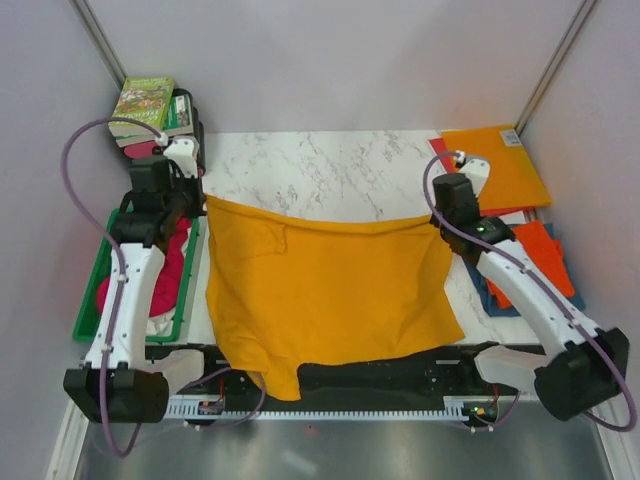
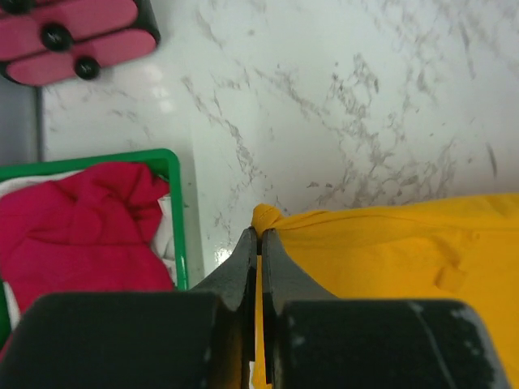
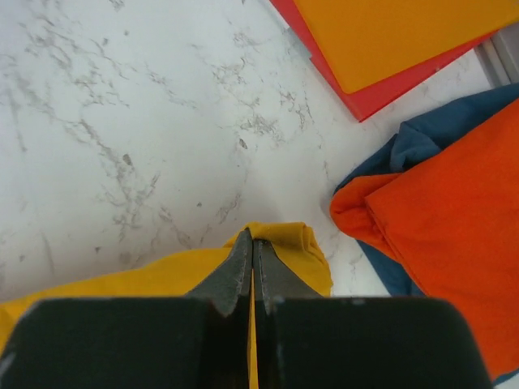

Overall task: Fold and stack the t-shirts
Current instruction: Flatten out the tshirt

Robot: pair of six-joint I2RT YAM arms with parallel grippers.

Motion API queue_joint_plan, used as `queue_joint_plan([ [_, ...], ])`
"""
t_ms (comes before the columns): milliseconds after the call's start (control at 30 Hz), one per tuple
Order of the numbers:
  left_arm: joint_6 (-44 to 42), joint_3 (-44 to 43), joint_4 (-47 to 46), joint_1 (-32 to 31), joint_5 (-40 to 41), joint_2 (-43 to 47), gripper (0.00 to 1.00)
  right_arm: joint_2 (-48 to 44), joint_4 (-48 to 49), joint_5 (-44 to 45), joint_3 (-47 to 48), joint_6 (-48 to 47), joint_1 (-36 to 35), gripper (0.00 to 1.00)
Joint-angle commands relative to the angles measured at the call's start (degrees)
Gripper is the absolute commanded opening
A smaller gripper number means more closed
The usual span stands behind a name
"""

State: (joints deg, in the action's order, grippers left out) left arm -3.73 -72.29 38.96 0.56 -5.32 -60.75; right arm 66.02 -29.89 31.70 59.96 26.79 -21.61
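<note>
A golden-orange t-shirt (image 1: pixel 320 290) hangs stretched between my two grippers over the marble table, its lower edge draping past the near edge. My left gripper (image 1: pixel 203 200) is shut on its far left corner (image 2: pixel 268 219), the cloth pinched between the jaws. At the shirt's far right corner (image 3: pixel 284 237) my right gripper (image 1: pixel 440 220) is likewise shut on the cloth. A red-orange t-shirt (image 3: pixel 454 243) lies folded on a blue t-shirt (image 3: pixel 405 150) at the right. A magenta-pink t-shirt (image 2: pixel 77 235) lies in the green tray (image 2: pixel 182 235).
Stiff orange sheet (image 1: pixel 495 165) on a red sheet (image 3: pixel 381 93) lies at the back right. A stack of books (image 1: pixel 150 110) stands at the back left. The green tray (image 1: pixel 90 300) runs along the left side. Bare marble (image 1: pixel 320 170) lies beyond the shirt.
</note>
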Motion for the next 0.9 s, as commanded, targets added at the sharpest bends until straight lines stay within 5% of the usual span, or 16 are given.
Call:
queue_joint_plan([
  [0,-2.9,4.6,-16.3,0.1,-1.3,-8.2,0.02,8.7,13.4,1.4,-0.4,1.4,1.0,0.0],
  [333,-3.0,-0.1,-26.7,0.1,2.2,-29.2,0.02,31.8,19.5,1.7,11.0,-0.3,4.4,0.0],
  [867,-2.4,-16.0,-27.1,0.1,4.9,-47.7,0.02,44.9,21.4,0.9,21.2,-1.6,8.0,0.0],
])
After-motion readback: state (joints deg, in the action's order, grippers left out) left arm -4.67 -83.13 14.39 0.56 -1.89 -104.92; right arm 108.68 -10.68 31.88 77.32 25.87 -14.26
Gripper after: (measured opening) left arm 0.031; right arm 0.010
